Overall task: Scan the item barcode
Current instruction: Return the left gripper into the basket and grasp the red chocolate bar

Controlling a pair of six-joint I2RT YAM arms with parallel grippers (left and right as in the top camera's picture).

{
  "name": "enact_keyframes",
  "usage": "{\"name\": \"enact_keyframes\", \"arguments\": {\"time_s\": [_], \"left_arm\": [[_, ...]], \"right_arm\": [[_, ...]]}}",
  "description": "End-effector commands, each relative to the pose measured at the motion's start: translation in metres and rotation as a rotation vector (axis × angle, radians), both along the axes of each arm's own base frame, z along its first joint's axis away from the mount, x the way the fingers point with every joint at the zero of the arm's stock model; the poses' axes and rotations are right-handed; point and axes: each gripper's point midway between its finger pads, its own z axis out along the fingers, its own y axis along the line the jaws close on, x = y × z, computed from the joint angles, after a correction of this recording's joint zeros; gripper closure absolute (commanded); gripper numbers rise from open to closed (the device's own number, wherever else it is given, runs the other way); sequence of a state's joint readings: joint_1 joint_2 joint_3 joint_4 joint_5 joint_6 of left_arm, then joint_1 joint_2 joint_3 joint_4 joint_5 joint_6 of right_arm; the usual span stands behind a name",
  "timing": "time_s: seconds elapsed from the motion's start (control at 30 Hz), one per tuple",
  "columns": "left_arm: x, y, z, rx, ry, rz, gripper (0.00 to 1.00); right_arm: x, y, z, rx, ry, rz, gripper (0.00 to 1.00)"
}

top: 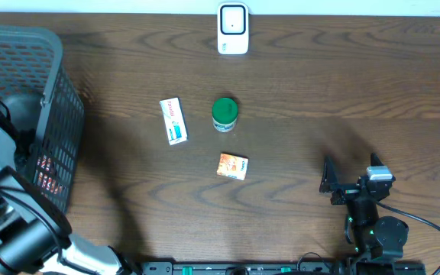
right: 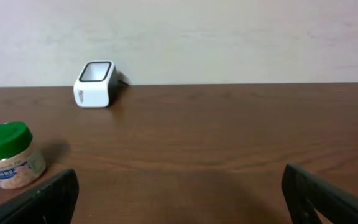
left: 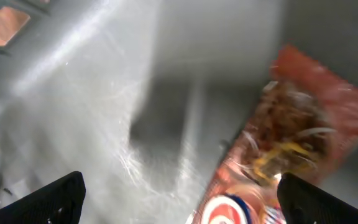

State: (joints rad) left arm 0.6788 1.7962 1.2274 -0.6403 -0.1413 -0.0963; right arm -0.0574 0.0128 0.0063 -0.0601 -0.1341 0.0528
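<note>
**Q:** Snack packet (left: 291,143), red, printed: where is it?
**A:** On the floor of the dark mesh basket (top: 52,84) at the left end of the table (top: 342,84). It lies flat and is blurred in the left wrist view.

**Q:** Left end effector (left: 185,202)?
**A:** Inside the basket, above the packet. Its fingers are spread wide and hold nothing.

**Q:** Right end effector (right: 179,199)?
**A:** Near right, held up over bare table. It is released and empty, and faces the far edge.

**Q:** Barcode scanner (top: 233,29)?
**A:** White, upright, at the far edge near centre.

**Q:** Other stock on the table?
**A:** Three items in the middle, all apart from one another:
- Green-lidded jar (top: 224,114), upright.
- White carton (top: 173,121), lying flat to the left of the jar.
- Orange carton (top: 232,166), nearer than the jar.
</note>
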Motion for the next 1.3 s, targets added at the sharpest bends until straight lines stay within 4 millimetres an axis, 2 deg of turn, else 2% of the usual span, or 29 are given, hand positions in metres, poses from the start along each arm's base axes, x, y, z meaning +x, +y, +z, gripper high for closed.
{"name": "enact_keyframes", "arguments": {"time_s": [0.0, 0.2, 0.3, 0.57, 0.83, 0.9, 1.03, 1.27], "left_arm": [[0.012, -0.014, 0.013, -0.048, -0.084, -0.047, 0.02], [0.026, -0.032, 0.013, -0.148, -0.162, -0.102, 0.02], [0.023, -0.037, 0.007, -0.162, -0.148, -0.133, 0.02], [0.015, -0.044, -0.025, -0.215, -0.070, -0.171, 0.02], [0.003, -0.049, -0.065, -0.281, 0.030, -0.154, 0.03], [0.000, -0.051, -0.071, -0.298, 0.048, -0.152, 0.20], [-0.003, -0.053, -0.077, -0.312, 0.063, -0.150, 0.43], [-0.002, -0.052, -0.068, -0.305, 0.057, -0.150, 0.51]], "right_arm": [[0.000, 0.001, -0.001, 0.013, 0.003, 0.004, 0.01], [0.000, 0.001, -0.001, 0.013, 0.003, 0.004, 0.01], [0.000, 0.001, -0.001, 0.013, 0.003, 0.004, 0.01], [0.000, 0.001, -0.001, 0.013, 0.003, 0.004, 0.01], [0.000, 0.001, -0.001, 0.013, 0.003, 0.004, 0.01], [0.000, 0.001, -0.001, 0.013, 0.003, 0.004, 0.01], [0.000, 0.001, -0.001, 0.013, 0.003, 0.004, 0.01], [0.000, 0.001, -0.001, 0.013, 0.003, 0.004, 0.01]]}}
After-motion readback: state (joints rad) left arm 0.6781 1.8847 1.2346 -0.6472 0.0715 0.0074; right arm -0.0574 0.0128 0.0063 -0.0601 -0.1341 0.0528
